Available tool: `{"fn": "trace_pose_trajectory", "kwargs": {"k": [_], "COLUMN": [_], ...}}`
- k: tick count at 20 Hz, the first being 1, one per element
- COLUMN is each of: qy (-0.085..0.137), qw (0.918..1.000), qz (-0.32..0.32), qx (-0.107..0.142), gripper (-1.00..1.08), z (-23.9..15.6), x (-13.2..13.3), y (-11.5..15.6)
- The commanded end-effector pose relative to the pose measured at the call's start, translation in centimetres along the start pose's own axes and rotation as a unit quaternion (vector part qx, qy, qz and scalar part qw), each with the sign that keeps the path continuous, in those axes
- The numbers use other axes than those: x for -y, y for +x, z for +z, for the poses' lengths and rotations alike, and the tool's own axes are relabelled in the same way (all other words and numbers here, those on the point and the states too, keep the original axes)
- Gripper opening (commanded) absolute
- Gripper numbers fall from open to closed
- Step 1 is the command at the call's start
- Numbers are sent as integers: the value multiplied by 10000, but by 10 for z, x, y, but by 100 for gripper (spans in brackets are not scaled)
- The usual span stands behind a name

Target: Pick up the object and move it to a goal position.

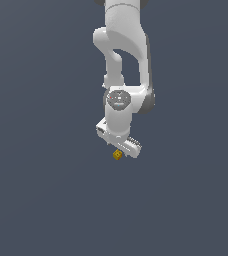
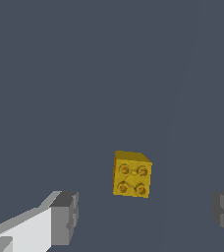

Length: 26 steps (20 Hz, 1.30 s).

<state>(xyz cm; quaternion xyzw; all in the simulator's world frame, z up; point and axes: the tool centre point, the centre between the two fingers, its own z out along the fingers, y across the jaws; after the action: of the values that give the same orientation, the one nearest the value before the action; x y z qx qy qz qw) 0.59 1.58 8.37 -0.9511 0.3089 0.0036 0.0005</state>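
Wrist view first: one grey finger pad [image 2: 65, 218] sits at the near edge, then the yellow-orange cube [image 2: 132, 174] in the open gap with four round studs on the face turned to the camera, then the other pad far across. So the jaws are spread wide and nothing touches the cube; it lies between them, beyond the pads, on the dark grey surface [image 2: 84, 74]. In the exterior view, the white arm [image 1: 123, 55] hangs down from the top, the gripper [image 1: 120, 146] is low, and the cube [image 1: 117, 155] peeks out just beneath it.
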Motion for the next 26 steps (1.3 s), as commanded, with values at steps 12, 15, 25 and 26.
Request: {"fn": "trace_pose_trajectory", "kwargs": {"k": [12,15,25,26], "qy": [7,7,9,9], "qw": [9989,9989,9988,9988], "qz": [461,465,485,485], "qx": [-32,-33,-35,-35], "gripper": [100,100,100,100], "z": [12,17,59,61], "x": [2,2,1,2], "y": [-1,-1,-1,-1]}}
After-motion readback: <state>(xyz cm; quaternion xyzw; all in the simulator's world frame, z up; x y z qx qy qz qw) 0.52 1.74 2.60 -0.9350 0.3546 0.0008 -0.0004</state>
